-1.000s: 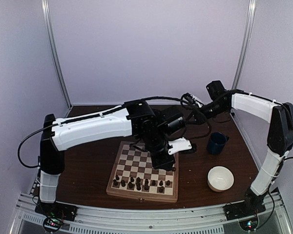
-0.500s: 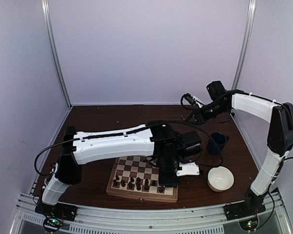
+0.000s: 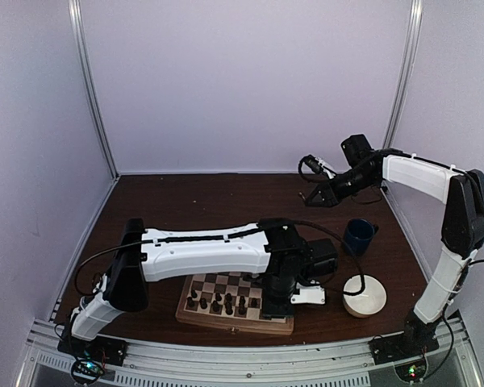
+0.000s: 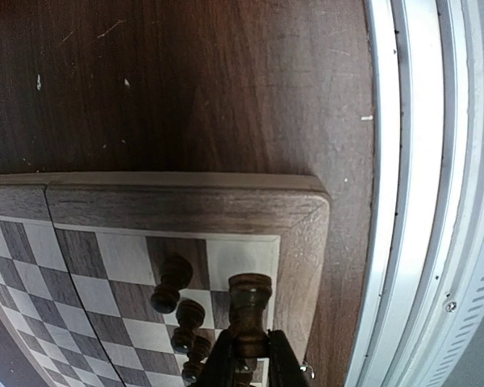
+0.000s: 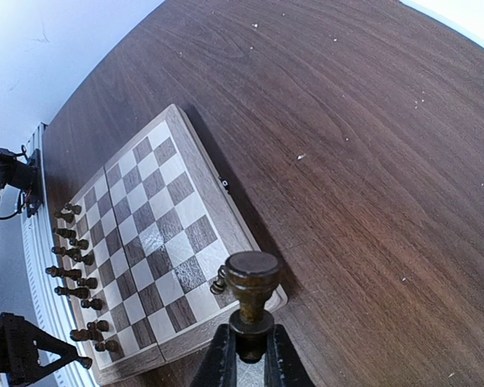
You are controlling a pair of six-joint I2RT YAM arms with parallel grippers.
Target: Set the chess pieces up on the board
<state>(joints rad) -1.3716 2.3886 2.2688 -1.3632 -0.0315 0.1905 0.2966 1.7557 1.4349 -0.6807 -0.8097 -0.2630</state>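
Board's (image 4: 302,242) near right corner | left fingers (image 4: 281,364) clenched on a dark piece (image 4: 250,300) just above the corner squares | right fingers (image 5: 282,363) grip a second piece (image 5: 252,278) high over the table (image 5: 371,161) | best lowered straight, base centred, clear of the neighbouring pieces (image 4: 177,294)

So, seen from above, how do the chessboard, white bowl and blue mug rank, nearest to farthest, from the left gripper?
1. Chessboard, directly under the left gripper.
2. White bowl, just to its right.
3. Blue mug, right and farther back.
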